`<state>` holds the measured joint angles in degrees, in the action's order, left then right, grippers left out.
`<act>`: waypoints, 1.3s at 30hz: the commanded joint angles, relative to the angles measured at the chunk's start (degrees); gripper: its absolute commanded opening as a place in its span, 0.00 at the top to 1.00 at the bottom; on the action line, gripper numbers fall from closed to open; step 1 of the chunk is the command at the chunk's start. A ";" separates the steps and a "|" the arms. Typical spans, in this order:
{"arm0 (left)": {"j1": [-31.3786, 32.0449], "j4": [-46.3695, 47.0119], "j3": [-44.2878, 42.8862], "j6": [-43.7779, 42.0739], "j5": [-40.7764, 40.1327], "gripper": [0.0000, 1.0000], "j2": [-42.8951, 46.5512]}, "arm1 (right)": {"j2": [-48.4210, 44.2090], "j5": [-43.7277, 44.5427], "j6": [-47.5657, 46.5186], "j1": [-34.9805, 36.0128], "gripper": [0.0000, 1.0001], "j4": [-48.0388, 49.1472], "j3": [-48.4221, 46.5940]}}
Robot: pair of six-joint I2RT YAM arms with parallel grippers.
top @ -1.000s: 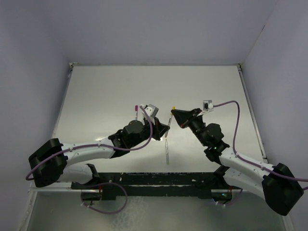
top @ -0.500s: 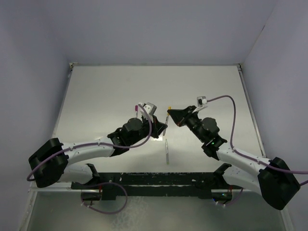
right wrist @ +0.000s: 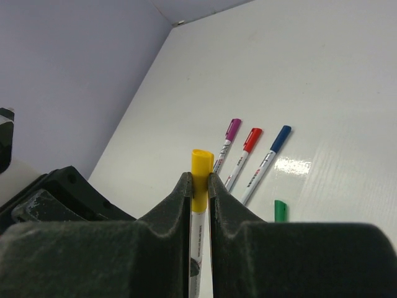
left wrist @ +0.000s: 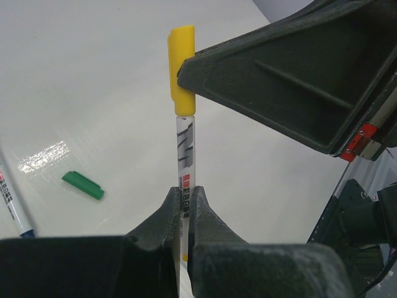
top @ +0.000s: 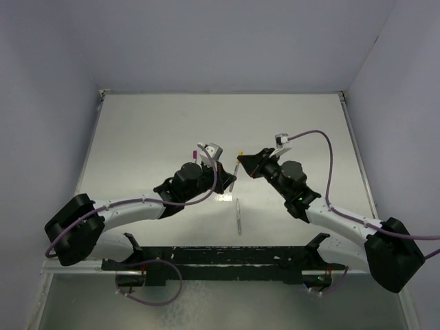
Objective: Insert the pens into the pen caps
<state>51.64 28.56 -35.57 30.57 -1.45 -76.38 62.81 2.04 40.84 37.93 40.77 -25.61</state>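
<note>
My left gripper (left wrist: 185,194) is shut on the barrel of a white pen (left wrist: 185,155) and holds it above the table. A yellow cap (left wrist: 181,68) sits on that pen's far end. My right gripper (right wrist: 200,180) is shut on this yellow cap (right wrist: 200,167), with the pen's barrel (right wrist: 198,248) running down between its fingers. In the top view the two grippers meet at mid-table, the left (top: 231,180) and the right (top: 241,162), with the yellow cap (top: 239,153) between them. A loose green cap (right wrist: 280,210) lies on the table and also shows in the left wrist view (left wrist: 82,185).
Three capped pens lie side by side on the table: purple (right wrist: 231,133), red (right wrist: 249,144) and blue (right wrist: 273,148). An uncapped pen (top: 238,216) lies near the front. Walls enclose the table (top: 137,130).
My right gripper has shifted slightly left with the yellow cap, still on the end of the pen in my left gripper. The left gripper has shifted slightly left.
</note>
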 commanded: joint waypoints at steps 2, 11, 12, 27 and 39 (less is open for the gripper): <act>-3.06 16.01 -7.42 -2.23 -2.24 1.00 1.87 | 3.81 -4.55 -2.88 3.22 1.00 -12.01 -0.21; -4.73 16.98 -7.71 -2.87 -1.92 1.00 2.50 | 7.95 -5.05 -2.94 4.33 1.00 -13.19 -1.47; -4.97 16.92 -7.80 -2.84 -1.89 1.00 2.53 | 8.11 -4.98 -3.00 4.37 1.00 -13.33 -1.51; -5.89 -2.17 -9.43 -2.81 -4.66 1.00 -3.66 | 3.18 4.08 -9.79 4.42 0.68 -19.06 -11.84; -10.69 -14.74 -20.85 -3.42 -4.35 1.00 -19.40 | -11.14 16.94 -12.39 4.35 0.44 -23.57 -8.89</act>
<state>42.09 17.98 -49.34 28.80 -4.84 -92.36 56.16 12.75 29.80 42.35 18.65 -35.42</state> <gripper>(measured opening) 0.036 0.554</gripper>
